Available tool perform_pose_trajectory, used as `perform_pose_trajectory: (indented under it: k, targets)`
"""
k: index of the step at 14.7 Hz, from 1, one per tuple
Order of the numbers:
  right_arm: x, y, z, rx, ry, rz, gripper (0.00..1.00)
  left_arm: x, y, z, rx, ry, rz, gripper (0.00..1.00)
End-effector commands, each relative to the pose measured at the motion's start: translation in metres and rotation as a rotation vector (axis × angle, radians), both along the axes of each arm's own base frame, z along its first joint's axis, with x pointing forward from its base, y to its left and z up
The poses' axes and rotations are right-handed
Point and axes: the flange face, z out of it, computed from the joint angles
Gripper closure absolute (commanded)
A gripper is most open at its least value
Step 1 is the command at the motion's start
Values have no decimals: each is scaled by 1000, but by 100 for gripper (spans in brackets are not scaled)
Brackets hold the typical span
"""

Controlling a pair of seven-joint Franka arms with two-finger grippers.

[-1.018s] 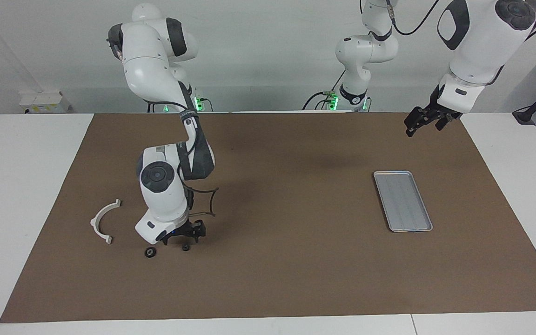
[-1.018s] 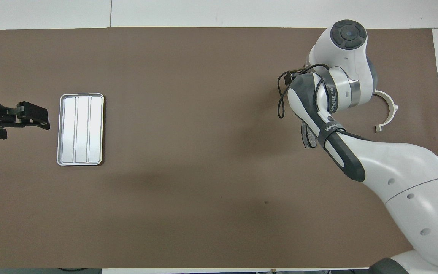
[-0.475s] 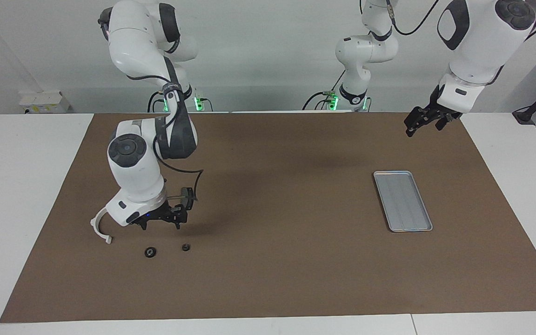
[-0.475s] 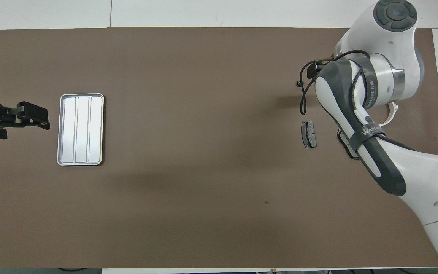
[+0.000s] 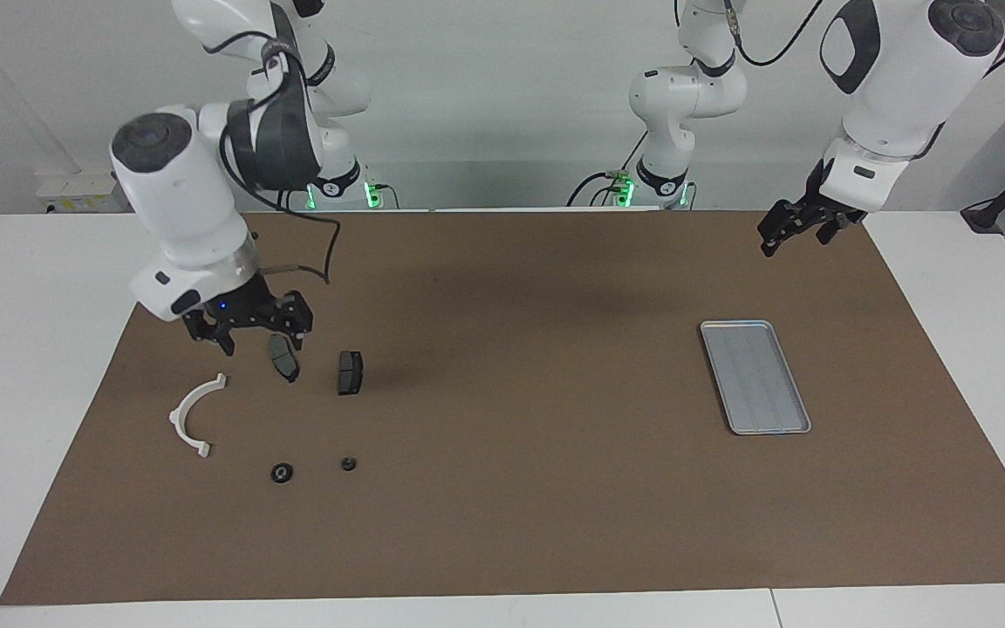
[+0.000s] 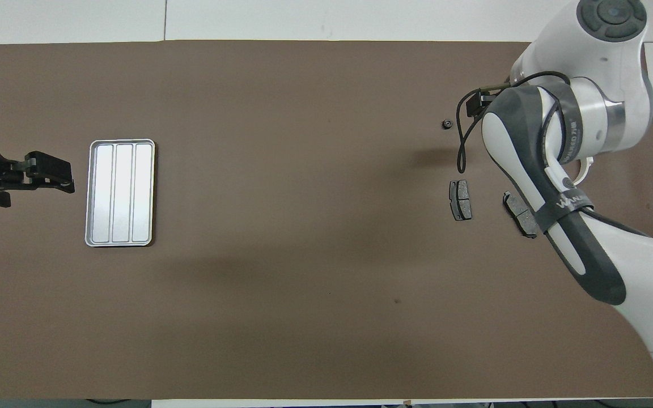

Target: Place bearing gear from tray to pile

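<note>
Facing view: the flat silver-grey metal tray (image 5: 755,376) is lying bare at the right of the frame, its long axis running up and down. Two small round black gear parts (image 5: 282,473) are resting at the lower left, beside the white semicircular plastic bracket (image 5: 195,414) and two dark grey brake-pad pieces (image 5: 350,372). The right gripper (image 5: 245,331) is hanging above them, fingers apart, nothing held. The left gripper (image 5: 792,228) is waiting near the tray; its fingers are open and empty.

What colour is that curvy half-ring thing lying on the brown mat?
White. The half-ring bracket shows best in the facing view.
</note>
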Motion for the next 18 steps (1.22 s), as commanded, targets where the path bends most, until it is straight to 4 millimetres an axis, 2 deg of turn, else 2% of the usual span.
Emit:
perform_pose_trajectory:
  k: [1, 5, 7, 9, 18]
  targets:
    - [-49, 0, 41, 28, 2, 15, 0, -5, 0, 5, -11, -5, -5, 0]
    - [-98, 0, 94, 44, 36, 12, 0, -5, 0, 5, -11, -5, -5, 0]
    - [-112, -2, 104, 41, 79, 10, 0, -5, 0, 5, -11, -5, -5, 0]
    - [-117, -1, 105, 39, 113, 11, 0, -5, 0, 5, -11, -5, -5, 0]
    - [-106, -6, 105, -16, 63, 9, 0, -5, 0, 5, -11, -5, -5, 0]
